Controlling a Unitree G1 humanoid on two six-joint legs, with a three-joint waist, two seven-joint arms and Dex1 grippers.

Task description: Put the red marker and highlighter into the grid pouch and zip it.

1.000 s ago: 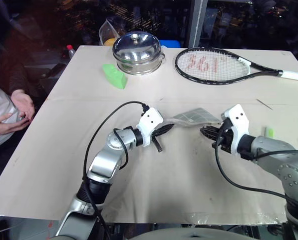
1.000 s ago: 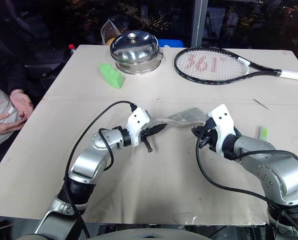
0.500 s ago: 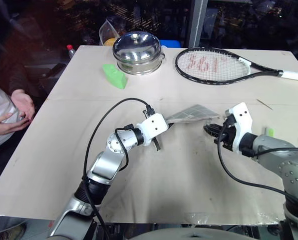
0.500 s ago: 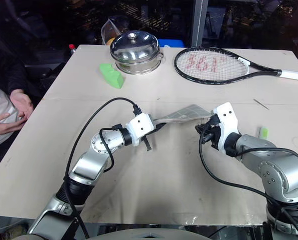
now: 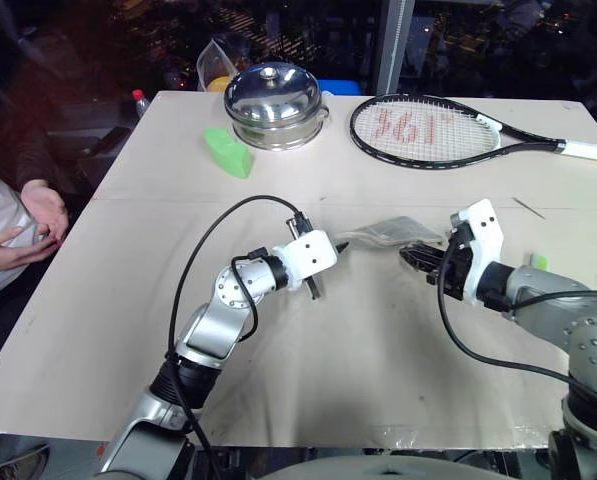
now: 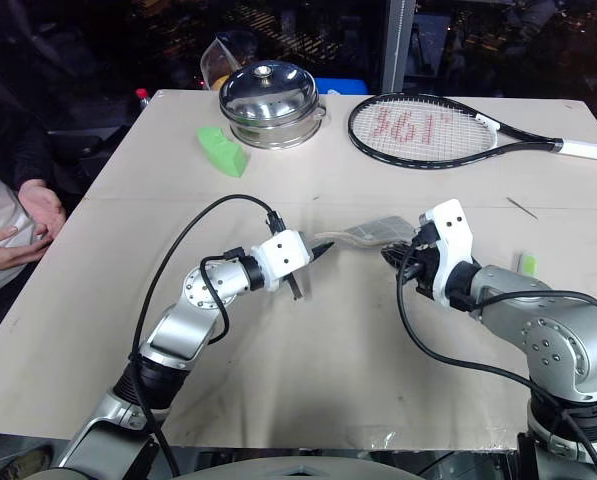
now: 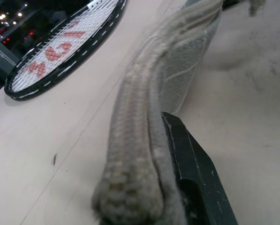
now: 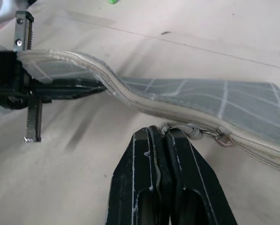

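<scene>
The grid pouch (image 5: 393, 232) is hanging just off the table (image 5: 378, 390) around the middle, stretched between the two grippers. The left gripper (image 5: 330, 246) has its fingers clamped tight on the pouch's left end; in its wrist view the fabric edge sits pinched right against the black finger (image 7: 189, 164). The right gripper (image 8: 164, 136) is closed too, and from its wrist cam it looks like it's nipping the zipper pull (image 8: 196, 132) or the tab right at it. Can't swear which bit of metal it's on.

So my read is that we're at the zipping step. No red marker visible on the table, so I'd guess it's already inside, but I can't see into the pouch. There's a small light green thing (image 5: 540, 263) lying on the table to the right of the right arm, and that could be the highlighter. If so, it isn't in yet, and zipping now would be premature.

The next move needs the left side to hold firm as an anchor while the right drags the pull along the zipper line, keeping the fabric taut so it doesn't bunch.

Pose-wise, both arms are bent in toward each other. The left gripper points right and slightly down. The right one points left, also angled a bit down.
</scene>
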